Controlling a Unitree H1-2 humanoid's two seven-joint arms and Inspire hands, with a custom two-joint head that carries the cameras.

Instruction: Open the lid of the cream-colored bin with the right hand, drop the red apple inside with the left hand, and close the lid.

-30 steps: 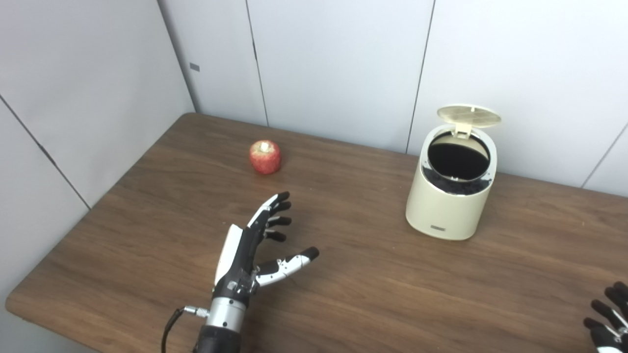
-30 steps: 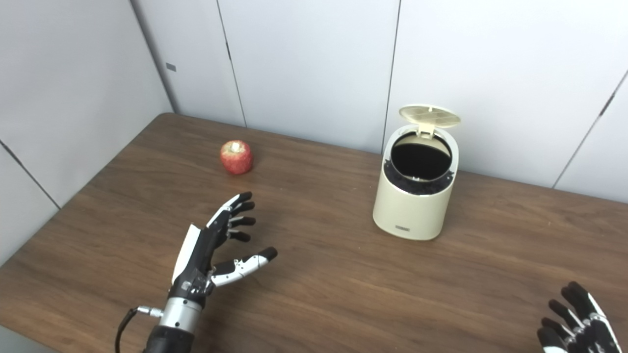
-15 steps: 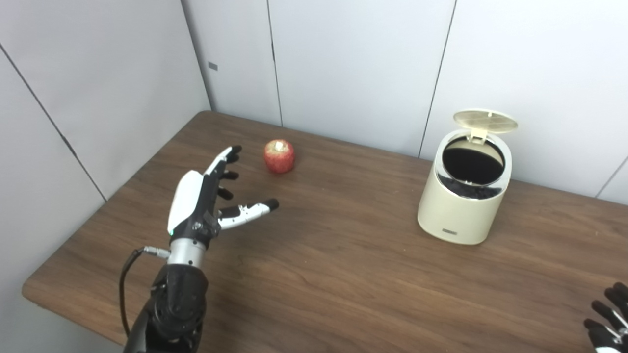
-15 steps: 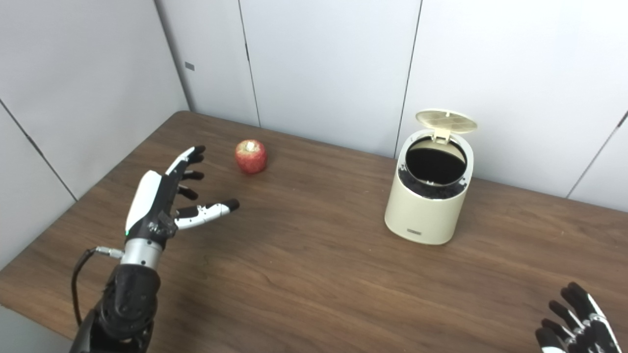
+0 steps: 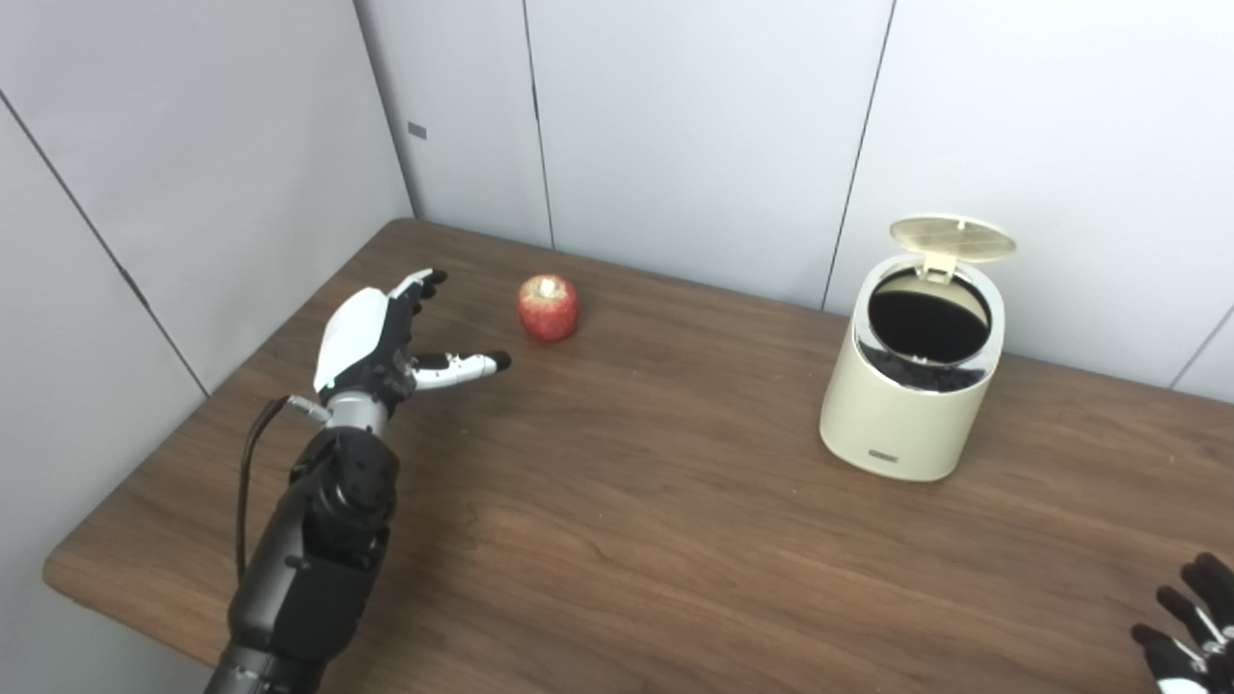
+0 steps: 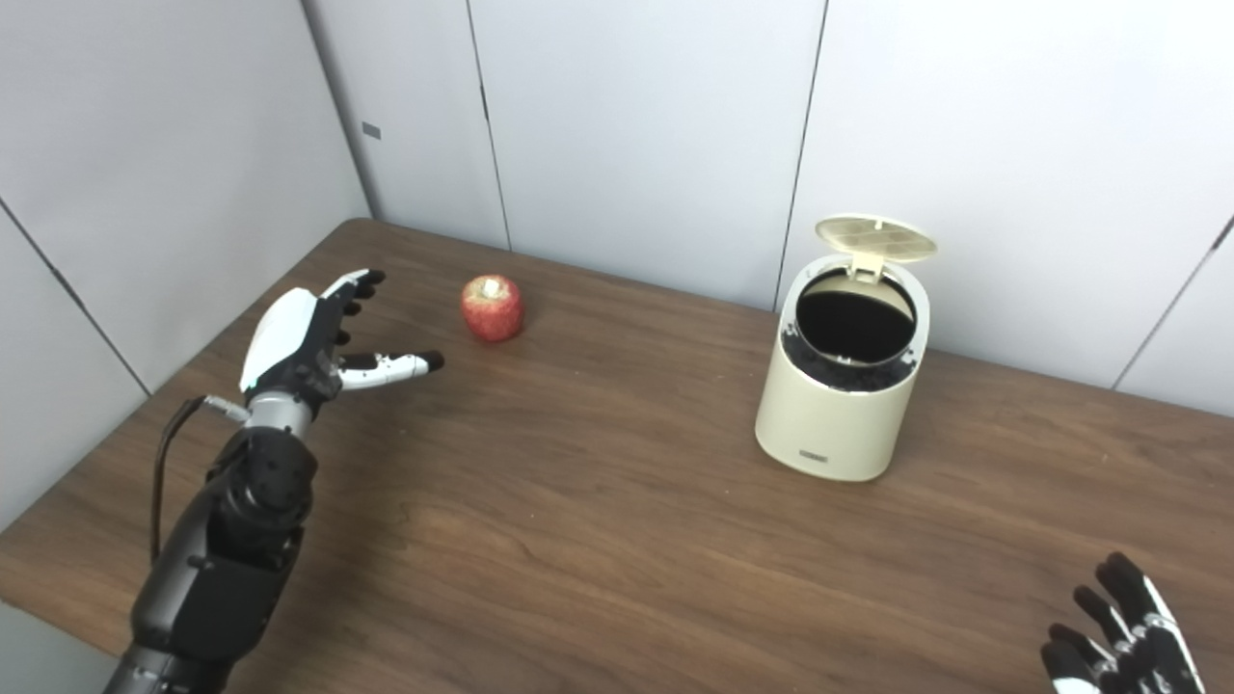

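apple [image 5: 549, 307]: upright on the table [image 5: 617, 540], at 2 o'clock from my left hand [image 5: 371, 337], near but apart.
left hand: fingers spread, thumb out, holding nothing.
bin [image 5: 912, 378]: at 3 o'clock from the apple, well apart; lid [image 5: 951, 238] up.
right hand [image 6: 1123, 643]: low at 5 o'clock, fingers apart, idle.
step: reach on, wrap fingers round the apple's far side, thumb near side, close gently so it doesn't roll.

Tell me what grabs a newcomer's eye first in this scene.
The cream-colored bin on the right side of the brown table stands out, its lid flipped up over a dark opening. Next is the red apple near the table's far left, with the open left hand just beside it, not touching. The right hand barely shows at the bottom right corner.
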